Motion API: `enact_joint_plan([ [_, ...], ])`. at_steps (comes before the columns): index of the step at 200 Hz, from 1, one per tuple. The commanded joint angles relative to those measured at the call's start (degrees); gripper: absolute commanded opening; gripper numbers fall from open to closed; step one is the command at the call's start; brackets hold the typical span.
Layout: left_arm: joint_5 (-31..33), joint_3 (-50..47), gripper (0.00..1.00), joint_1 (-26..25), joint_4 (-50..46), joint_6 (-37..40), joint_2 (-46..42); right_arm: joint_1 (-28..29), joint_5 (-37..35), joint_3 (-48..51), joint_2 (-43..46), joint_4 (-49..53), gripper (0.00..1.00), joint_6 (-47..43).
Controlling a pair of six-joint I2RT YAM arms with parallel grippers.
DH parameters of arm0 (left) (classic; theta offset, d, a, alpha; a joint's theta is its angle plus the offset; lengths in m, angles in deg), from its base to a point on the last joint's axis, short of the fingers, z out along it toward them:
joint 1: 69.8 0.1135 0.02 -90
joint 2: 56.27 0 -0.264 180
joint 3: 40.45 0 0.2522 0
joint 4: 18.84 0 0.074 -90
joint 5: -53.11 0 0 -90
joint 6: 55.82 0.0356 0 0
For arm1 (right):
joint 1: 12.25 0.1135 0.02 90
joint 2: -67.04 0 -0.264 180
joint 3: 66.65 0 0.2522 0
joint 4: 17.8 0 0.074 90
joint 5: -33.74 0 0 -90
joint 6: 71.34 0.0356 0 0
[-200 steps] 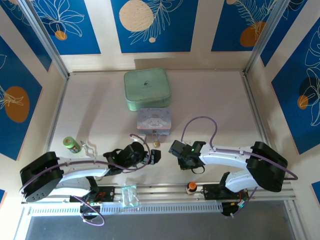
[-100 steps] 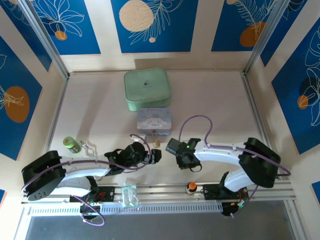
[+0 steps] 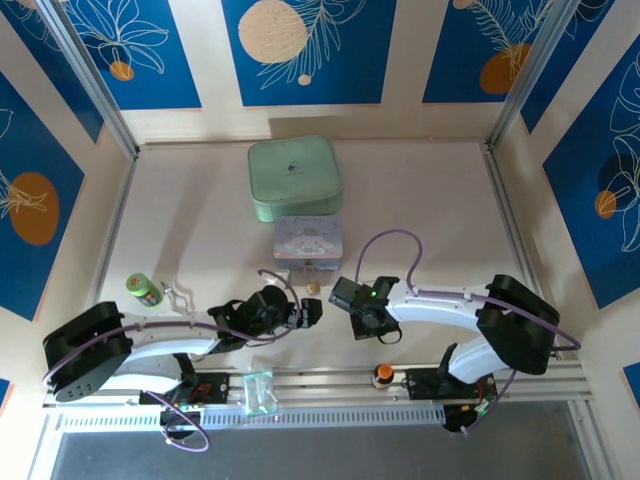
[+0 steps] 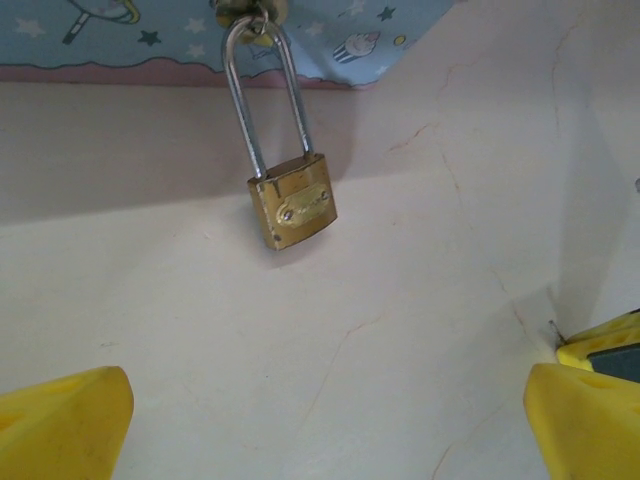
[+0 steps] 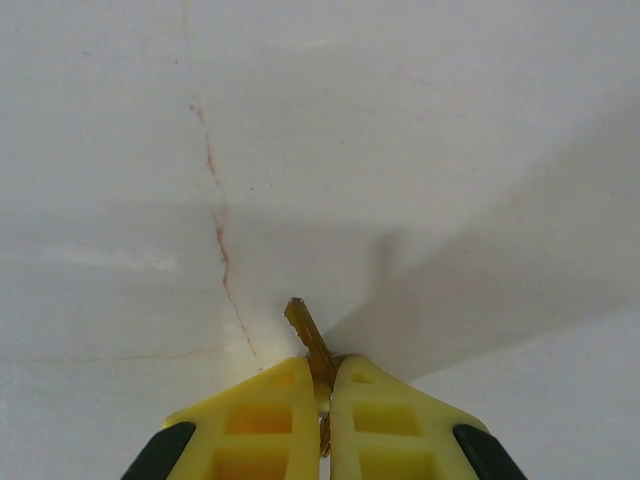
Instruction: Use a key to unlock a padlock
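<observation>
Leftward is where the right arm has swung over the past second, bringing the right gripper (image 3: 341, 293) nearer the padlock (image 3: 313, 285), and its jaws have closed.

From the top camera, the padlock lies on the table (image 3: 430, 200) just in front of the pale blue tin (image 3: 309, 240), between the two grippers. The left gripper (image 3: 311, 313) sits just beside it on the near left. A green case (image 3: 294, 178) stands farther back, well clear.

On the left wrist camera, the brass body lies tilted on the table, its long shackle (image 4: 265, 95) hooked through the tin's clasp. The left gripper's yellow fingers (image 4: 62, 420) stand spread wide at the frame's corners, holding nothing, with the padlock ahead of them and untouched.

On the right wrist camera, the right gripper's jaws are pressed together on the key (image 5: 308, 335), whose tip pokes out forward over bare table.

The risk lies in that pinch. The key is thin and held by very little, so it could twist or slip once it presses against the lock. The padlock is also free to slide or swing on its shackle, and unless the left gripper steadies it first, the key may simply push it aside. The keyhole cannot be seen, so alignment is uncertain.
</observation>
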Motion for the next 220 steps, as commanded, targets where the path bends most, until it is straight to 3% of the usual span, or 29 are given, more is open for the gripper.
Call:
enact_joint_plan([
  [1, -1.4, 0.0, 0.95, -0.3, 5.7, -2.1, 1.5, -0.8, 7.7, 3.6, 1.0, -6.8, 0.00, -1.5],
  [34, -3.4, 0.3, 0.81, -0.5, 14.6, -8.6, 5.9, -2.8, 9.2, 5.8, 7.9, -9.3, 0.00, -3.3],
  [61, -4.7, 1.8, 0.79, -1.1, 16.0, -21.0, 9.0, -3.8, 10.2, 7.4, 13.5, -10.6, 0.00, -4.2],
  [110, -5.3, 5.3, 0.76, -2.4, 18.8, -30.4, 15.2, -3.9, 10.6, 8.7, 20.5, -11.9, 0.00, -7.3],
  [142, -7.5, 6.8, 0.70, -3.5, 26.3, -34.0, 21.2, -1.4, 10.7, 10.2, 24.9, -15.8, 0.00, -10.4],
  [159, -6.8, 6.6, 0.62, -4.0, 30.2, -35.1, 23.2, -0.2, 10.0, 11.0, 26.9, -17.5, 0.00, -11.5],
  [181, -5.9, 5.3, 0.58, -4.0, 35.7, -36.2, 24.9, 0.4, 10.3, 12.0, 28.2, -19.3, 0.00, -12.8],
  [220, -6.8, 6.5, 0.50, -4.5, 36.2, -34.9, 25.3, 0.8, 11.3, 12.9, 27.3, -21.7, 0.00, -13.0],
])
